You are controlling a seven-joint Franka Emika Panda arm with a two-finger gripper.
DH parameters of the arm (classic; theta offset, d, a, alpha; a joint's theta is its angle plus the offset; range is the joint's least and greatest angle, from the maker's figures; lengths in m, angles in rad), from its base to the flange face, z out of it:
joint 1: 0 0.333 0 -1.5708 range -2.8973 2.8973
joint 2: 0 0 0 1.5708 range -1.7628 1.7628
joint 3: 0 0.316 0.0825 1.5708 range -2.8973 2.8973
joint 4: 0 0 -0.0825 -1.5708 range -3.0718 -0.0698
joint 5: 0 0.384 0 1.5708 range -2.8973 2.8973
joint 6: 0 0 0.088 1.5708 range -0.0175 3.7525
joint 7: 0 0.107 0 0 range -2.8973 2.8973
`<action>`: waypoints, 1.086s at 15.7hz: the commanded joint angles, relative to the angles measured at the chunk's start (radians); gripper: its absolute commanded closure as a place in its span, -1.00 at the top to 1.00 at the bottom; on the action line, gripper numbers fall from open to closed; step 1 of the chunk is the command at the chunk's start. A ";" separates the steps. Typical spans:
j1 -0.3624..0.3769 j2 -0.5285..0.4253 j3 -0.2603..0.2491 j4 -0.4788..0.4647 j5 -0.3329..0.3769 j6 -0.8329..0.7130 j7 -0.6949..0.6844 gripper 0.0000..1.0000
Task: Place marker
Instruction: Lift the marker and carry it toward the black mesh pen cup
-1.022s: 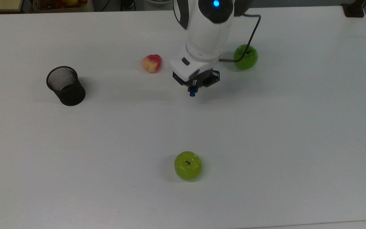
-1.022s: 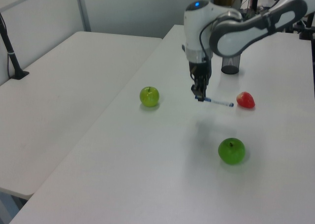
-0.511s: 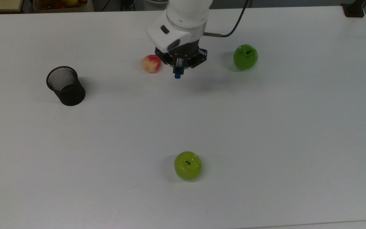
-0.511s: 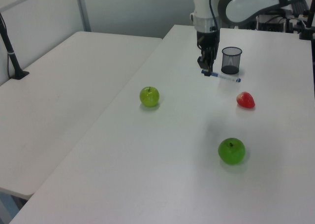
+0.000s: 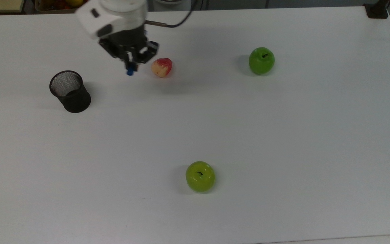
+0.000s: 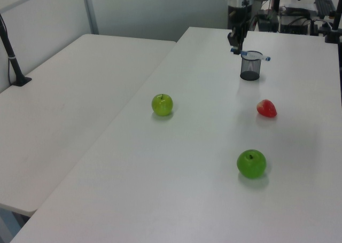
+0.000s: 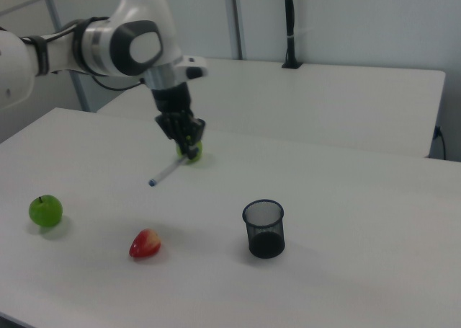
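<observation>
No text, label, brand, number or sign can be read anywhere in these views. The marker (image 7: 170, 171) is too small for any print on its barrel to be made out, and the table (image 5: 283, 135) carries no lettering along its edges or at its corners.

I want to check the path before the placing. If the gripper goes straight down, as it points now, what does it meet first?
Probably the bare table. The gripper, holding the marker, hangs between the mesh cup and the strawberry, seemingly above neither, though depth is uncertain.
</observation>
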 commanded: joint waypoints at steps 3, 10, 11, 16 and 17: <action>-0.141 -0.005 -0.030 -0.021 0.002 0.073 -0.130 -0.99; -0.228 0.038 -0.030 -0.030 0.002 0.260 -0.150 -0.98; -0.238 0.041 -0.030 -0.041 0.002 0.304 -0.149 -0.98; -0.261 0.067 -0.030 -0.068 0.002 0.504 -0.147 -0.97; -0.261 0.075 -0.030 -0.072 0.002 0.538 -0.143 -0.97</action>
